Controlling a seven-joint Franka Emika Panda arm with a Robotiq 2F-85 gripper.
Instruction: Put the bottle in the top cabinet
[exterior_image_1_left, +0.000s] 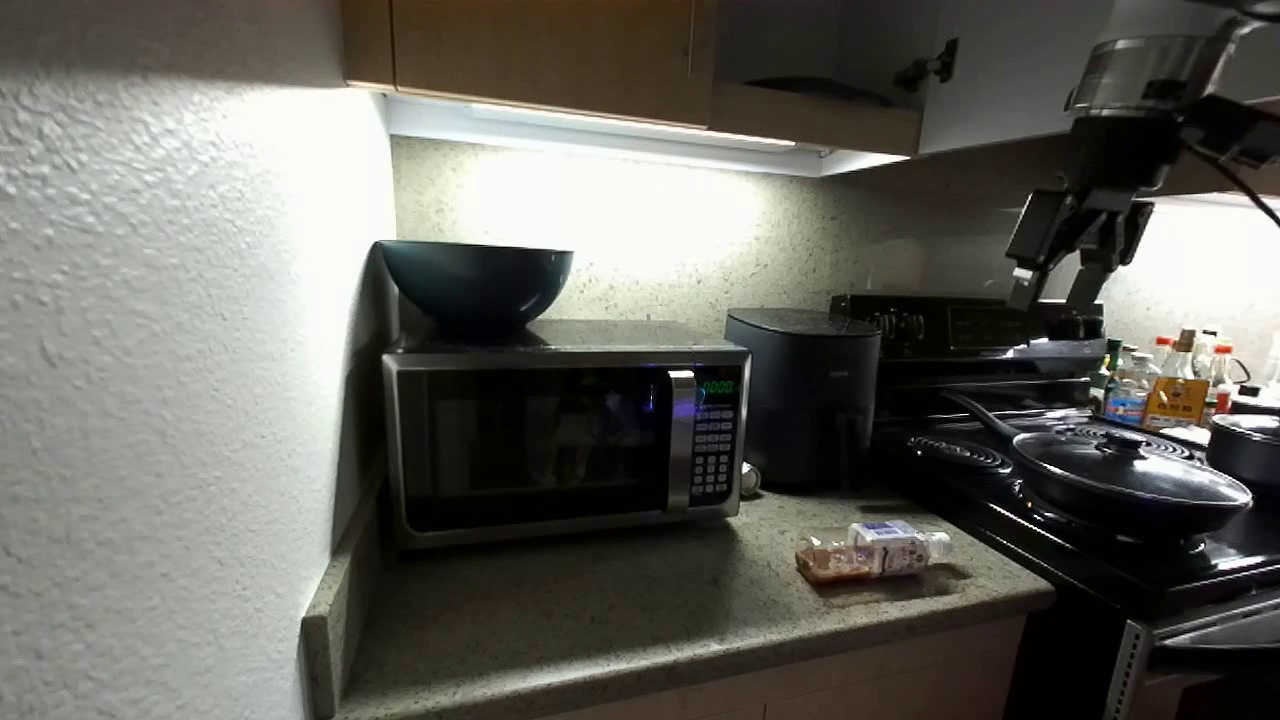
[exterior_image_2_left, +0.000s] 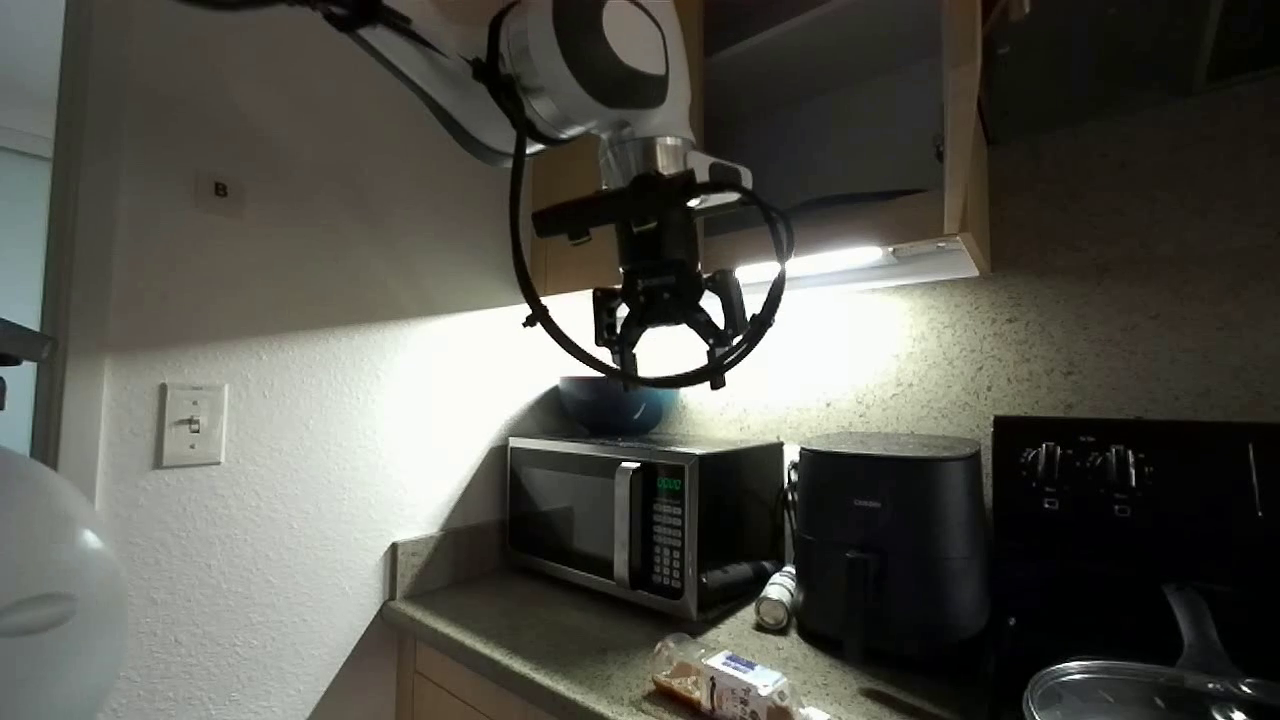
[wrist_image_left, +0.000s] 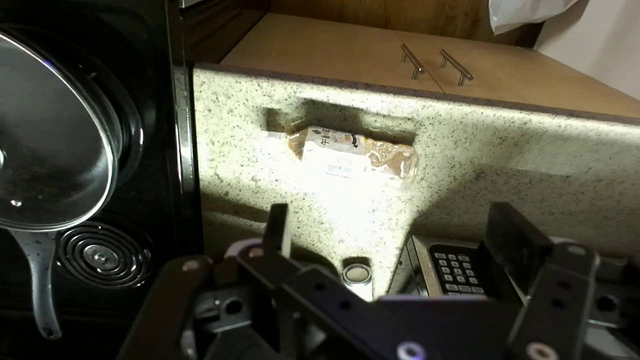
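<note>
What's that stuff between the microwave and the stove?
A black air fryer and a small white container beside it: both exterior views show them between the microwave and the stove. The bottle lies farther forward, on the counter.

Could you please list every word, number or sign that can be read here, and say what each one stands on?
"B": wall plate.
"0000" in green, any colon unclear: microwave display.
Probably "COSORI", but blurred: air fryer.
"午", with further characters too unclear to quote: bottle.
Too small or blurred to read: the bottle's smaller print, microwave keypad, stove panel markings, labels on the condiment bottles.
</note>
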